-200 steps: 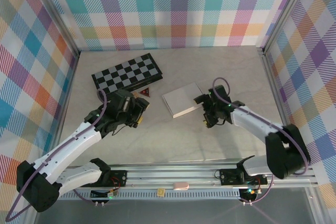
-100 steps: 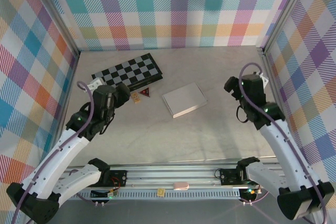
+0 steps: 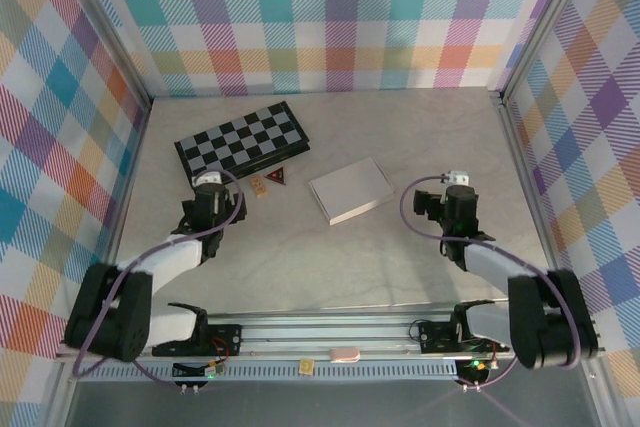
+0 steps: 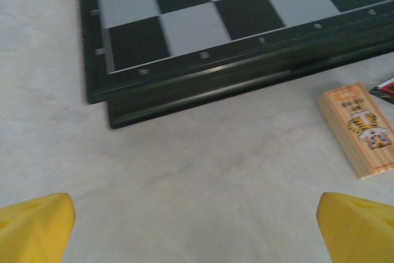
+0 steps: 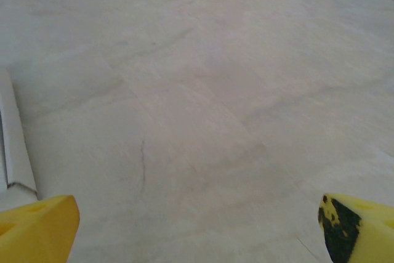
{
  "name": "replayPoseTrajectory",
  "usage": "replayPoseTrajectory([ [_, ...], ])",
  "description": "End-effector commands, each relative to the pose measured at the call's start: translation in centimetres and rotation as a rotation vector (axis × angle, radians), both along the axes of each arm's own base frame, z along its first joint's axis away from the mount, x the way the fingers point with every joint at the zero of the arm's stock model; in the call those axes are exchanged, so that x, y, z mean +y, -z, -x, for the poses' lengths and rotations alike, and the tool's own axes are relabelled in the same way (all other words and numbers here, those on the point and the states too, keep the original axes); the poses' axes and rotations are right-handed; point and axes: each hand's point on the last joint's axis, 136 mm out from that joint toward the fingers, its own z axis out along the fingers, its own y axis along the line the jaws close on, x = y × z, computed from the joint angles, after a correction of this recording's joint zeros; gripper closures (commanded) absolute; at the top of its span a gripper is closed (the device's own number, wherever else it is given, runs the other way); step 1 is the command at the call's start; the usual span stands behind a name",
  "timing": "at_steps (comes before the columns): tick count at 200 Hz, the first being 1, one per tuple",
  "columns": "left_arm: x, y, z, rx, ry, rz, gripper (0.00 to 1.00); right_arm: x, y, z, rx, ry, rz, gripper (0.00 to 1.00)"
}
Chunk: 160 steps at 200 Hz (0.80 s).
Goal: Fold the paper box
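Top external. K: The paper box [image 3: 350,190] lies flat on the counter [image 3: 330,257]. White, shallow, looks closed up, though I can't tell from here whether any flaps are loose. It sits between the two arms, nearer the right one. Nothing touches it.

M: Right wrist agrees. The right gripper [image 5: 197,229] is spread wide and empty, with bare counter ahead of it. The box's edge shows low on its left side, just beside the near yellow finger [image 5: 37,226].

K: And the left gripper [image 4: 197,229]?

M: Also wide, also empty. The checkered board [image 4: 215,23] is straight ahead of it and close. A small wooden block [image 4: 357,130] lies ahead to its right. The box is further right again, well apart.

K: Risks?

M: My guess is thin card lying flat gives a finger little to pinch. A push at the rim from the right gripper would more likely slide or dent the box than lift a flap. A slide would carry it toward the block. If the left gripper swings right lower down, it could knock the block or clip the board's corner.
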Motion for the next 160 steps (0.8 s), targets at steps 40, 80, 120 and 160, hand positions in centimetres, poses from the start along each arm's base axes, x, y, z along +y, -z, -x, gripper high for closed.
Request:
replayPoseTrajectory([
  [40, -2.4, -1.6, -6.0, -0.126, 0.227, -0.009, 0.0, 0.4, -1.6, -4.0, -0.214, -0.168, -0.06, 0.01],
  [80, 0.6, -0.4, -5.2, -0.237, 0.135, 0.103, 0.0, 0.1, -0.5, -5.5, -0.129, -0.151, -0.068, 0.01],
  [120, 0.7, -0.5, -5.5, -0.238, 0.132, 0.102, 0.0, 0.4, -0.5, -5.4, -0.128, -0.171, -0.071, 0.01],
  [160, 0.7, -0.4, -5.5, -0.237, 0.133, 0.101, 0.0, 0.4, -0.4, -5.5, -0.123, -0.172, -0.073, 0.01],
])
